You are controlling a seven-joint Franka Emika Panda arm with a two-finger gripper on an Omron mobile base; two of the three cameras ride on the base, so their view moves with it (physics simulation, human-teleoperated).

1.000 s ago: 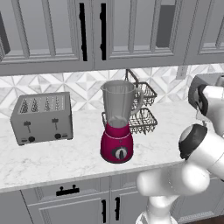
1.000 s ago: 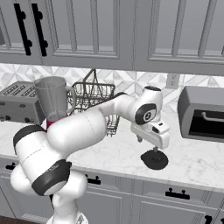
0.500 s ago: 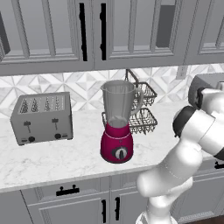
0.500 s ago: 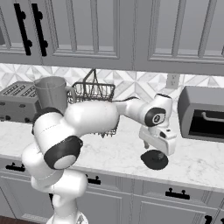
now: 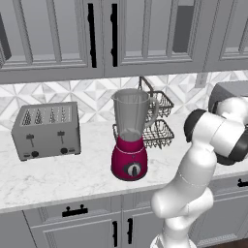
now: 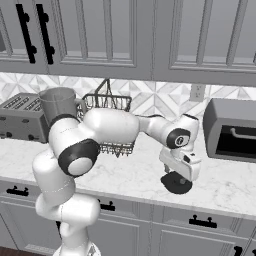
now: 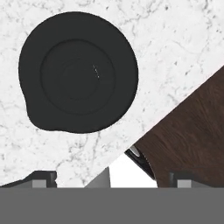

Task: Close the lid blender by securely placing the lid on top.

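While the blender (image 5: 130, 140) stood open near the front edge of the marble bench (image 5: 58, 177), between the silver toaster (image 5: 46, 130) and the wire basket (image 5: 160, 128), the work was in its first step, the reach for the lid (image 6: 176, 183). The lid lay flat on the bench near the front edge, well apart from the blender and in front of the grey oven (image 6: 231, 129). The gripper (image 6: 181, 169) hung just above it, pointing down, with its fingers (image 7: 43, 178) spread wide and holding nothing. In the hand view the lid (image 7: 78, 71) sat off to one side of the line between the two tips, so I judged it was not yet centred. The next move, I think, called for shifting the hand over the lid, lowering until the fingers stood on both sides of its rim, and then pinching it firmly before any lift toward the jar.
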